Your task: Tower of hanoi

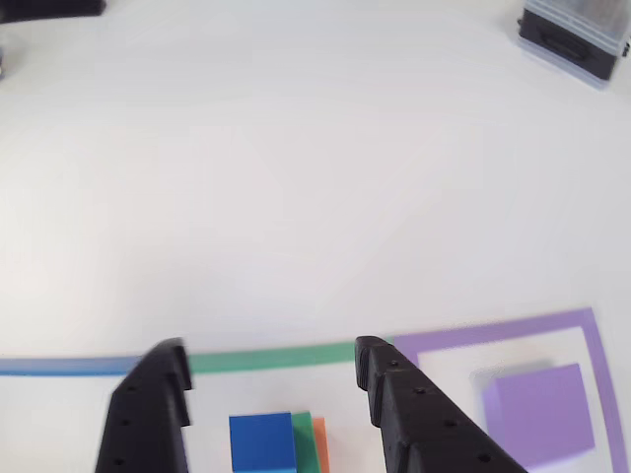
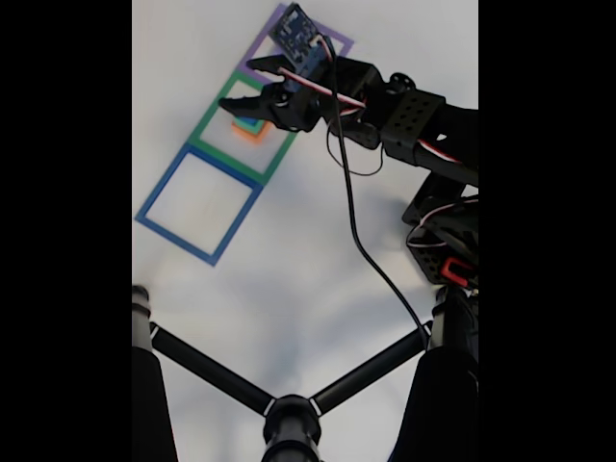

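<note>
1. The gripper (image 1: 271,370) is wide apart, right above the blue block (image 1: 262,442).
2. The blue block sits on a green block (image 1: 302,424) and an orange block (image 1: 319,443), inside the green square (image 2: 214,120).
3. The blue block looks light and hard; it is best pinched on its flat sides.

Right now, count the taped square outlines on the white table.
3, in one diagonal row in the fixed view: the blue taped square lowest and empty, the green taped square in the middle under the gripper, the purple taped square topmost, partly hidden by the arm.
</note>
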Tool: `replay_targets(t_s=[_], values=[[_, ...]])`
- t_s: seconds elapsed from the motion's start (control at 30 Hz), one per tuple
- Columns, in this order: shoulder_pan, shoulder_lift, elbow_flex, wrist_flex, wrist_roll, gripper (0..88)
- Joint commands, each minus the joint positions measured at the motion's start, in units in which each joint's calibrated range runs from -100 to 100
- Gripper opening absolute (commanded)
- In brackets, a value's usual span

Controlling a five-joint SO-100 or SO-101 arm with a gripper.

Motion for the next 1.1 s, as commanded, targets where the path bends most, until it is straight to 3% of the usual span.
replay_targets(t_s=[0.0,0.27,0.47,0.63,0.8,1.07], values=[[3.6,-4.1,-26.5,37.4,0.0,0.1],[13.5,4.5,-65.9,74.0,0.0,0.0],[20.6,6.7,-76.0,82.1,-0.4,0.8],[25.7,1.8,-61.1,76.6,0.0,14.0],[31.4,-5.4,-37.6,62.4,0.0,26.7],[34.4,-10.9,-5.8,28.6,0.0,29.8]])
